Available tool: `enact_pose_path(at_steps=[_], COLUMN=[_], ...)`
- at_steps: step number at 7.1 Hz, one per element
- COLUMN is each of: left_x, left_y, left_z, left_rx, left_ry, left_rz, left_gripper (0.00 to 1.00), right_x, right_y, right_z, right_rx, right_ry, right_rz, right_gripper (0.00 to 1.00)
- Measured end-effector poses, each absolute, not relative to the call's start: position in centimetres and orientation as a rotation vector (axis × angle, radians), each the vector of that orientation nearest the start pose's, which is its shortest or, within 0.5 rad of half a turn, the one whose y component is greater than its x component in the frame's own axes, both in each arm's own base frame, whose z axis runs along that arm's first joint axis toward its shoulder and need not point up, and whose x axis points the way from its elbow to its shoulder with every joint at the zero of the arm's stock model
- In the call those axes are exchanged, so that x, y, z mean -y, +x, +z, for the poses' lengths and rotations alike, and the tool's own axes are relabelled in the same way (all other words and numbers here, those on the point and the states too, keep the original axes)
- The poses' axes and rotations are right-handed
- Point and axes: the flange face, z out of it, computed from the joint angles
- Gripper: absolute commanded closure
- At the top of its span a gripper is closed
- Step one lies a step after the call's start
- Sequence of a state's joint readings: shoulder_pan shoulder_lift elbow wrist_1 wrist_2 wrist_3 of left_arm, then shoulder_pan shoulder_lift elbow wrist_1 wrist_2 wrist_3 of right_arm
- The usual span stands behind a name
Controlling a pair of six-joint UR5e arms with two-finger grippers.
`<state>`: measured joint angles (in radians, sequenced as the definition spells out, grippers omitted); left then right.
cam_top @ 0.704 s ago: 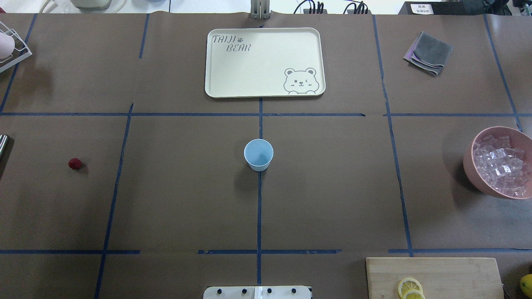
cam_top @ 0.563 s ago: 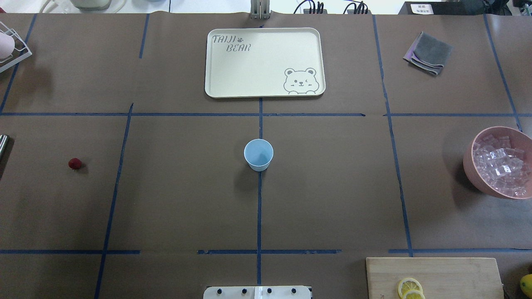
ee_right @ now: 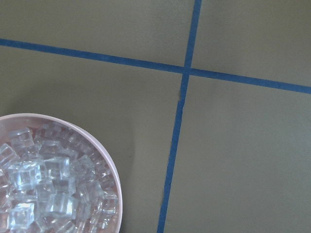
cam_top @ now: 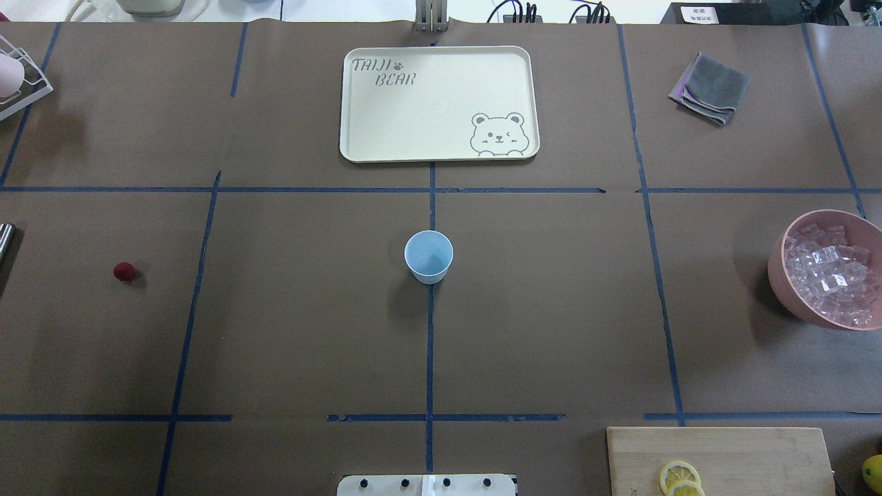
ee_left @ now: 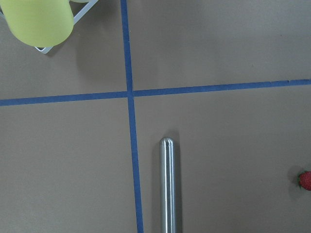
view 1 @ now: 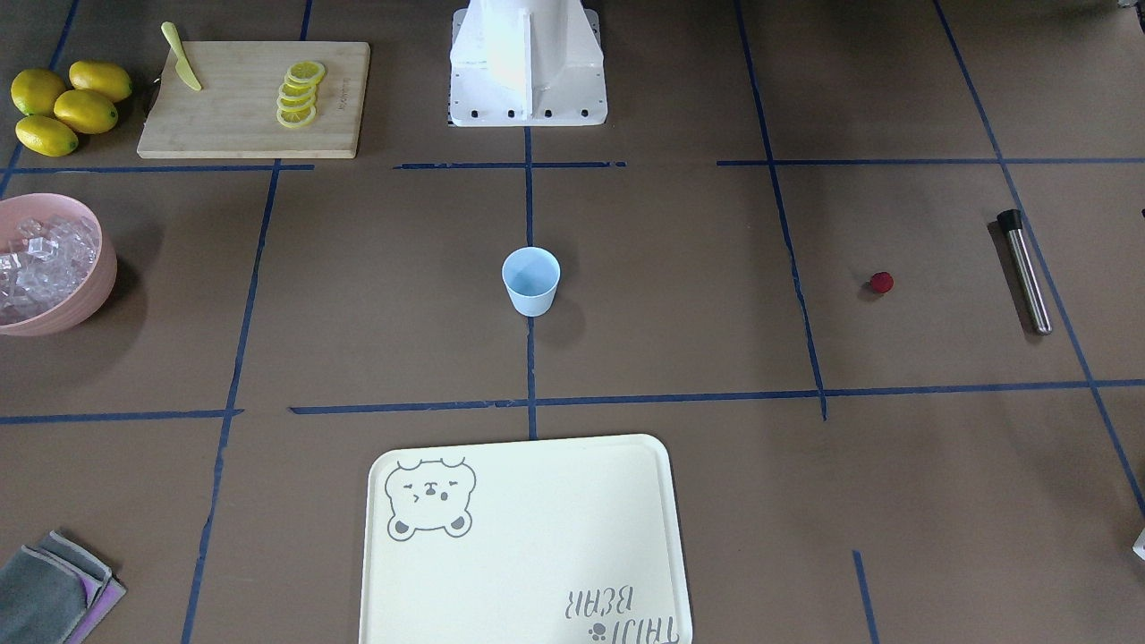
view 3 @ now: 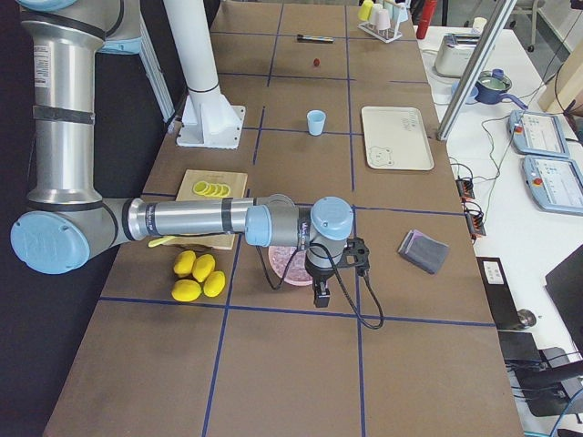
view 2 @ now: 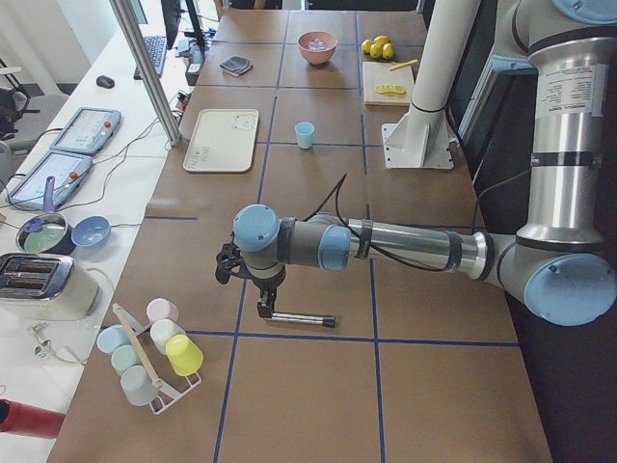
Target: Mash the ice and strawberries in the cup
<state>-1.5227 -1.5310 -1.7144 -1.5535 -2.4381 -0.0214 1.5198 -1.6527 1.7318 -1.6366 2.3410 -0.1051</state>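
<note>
1. Nothing has moved on the table since a moment ago: the cup (cam_top: pixel 428 256), the strawberry (cam_top: pixel 124 271) and the pink bowl (cam_top: pixel 778 275) sit exactly where they were in the overhead view.
2. There is writing to read: the cream tray (cam_top: pixel 427 117) says "TAIJI BEAR", with a bear drawing in one corner.
3. The left arm reaches out high over the table, its wrist turned down. The left gripper (view 2: pixel 262 309) points straight at the tabletop, well clear of the metal rod (ee_left: pixel 167 189).
4. Its jaws show only from the side, so I cannot tell how wide they stand, but they do not touch the rod.
5. The strawberry lies well below that gripper, off to one side of the rod and apart from it.
6. The right arm also stretches out high with its wrist bent down. The right gripper (view 3: pixel 319 297) hangs higher than the pink bowl and the heaped ice (ee_right: pixel 46 187).
7. Those jaws also show only from the side, so I cannot tell their state.
8. The cup stands upright mid-table, between the two grippers and well apart from both.
</note>
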Motion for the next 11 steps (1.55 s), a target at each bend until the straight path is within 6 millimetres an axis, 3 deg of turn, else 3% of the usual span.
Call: enact_pose_path(at_steps=[5, 7, 9, 10, 11], left_x=[47.8, 47.2, 47.1, 47.1, 47.1], left_y=[-3.3, -3.3, -3.3, -3.3, -3.4], left_z=[60.5, 60.9, 60.9, 60.9, 60.9], left_rx=[-0.872, -0.872, -0.872, -0.872, -0.872], left_ry=[0.045, 0.039, 0.039, 0.039, 0.04], left_rz=[0.059, 0.056, 0.056, 0.057, 0.057], left_gripper=[0.0, 0.0, 0.0, 0.0, 0.0], right_x=[45.9, 46.0, 45.3, 44.5, 43.7], right_y=[1.1, -1.6, -5.4, -6.7, -7.6], right_z=[61.6, 58.8, 53.4, 51.9, 51.6], right_rx=[0.826, 0.829, 0.834, 0.84, 0.842], right_ry=[0.037, 0.01, -0.019, -0.045, -0.093], right_rz=[-0.202, -0.155, -0.055, -0.011, 0.061], right_gripper=[0.0, 0.01, 0.02, 0.02, 0.03])
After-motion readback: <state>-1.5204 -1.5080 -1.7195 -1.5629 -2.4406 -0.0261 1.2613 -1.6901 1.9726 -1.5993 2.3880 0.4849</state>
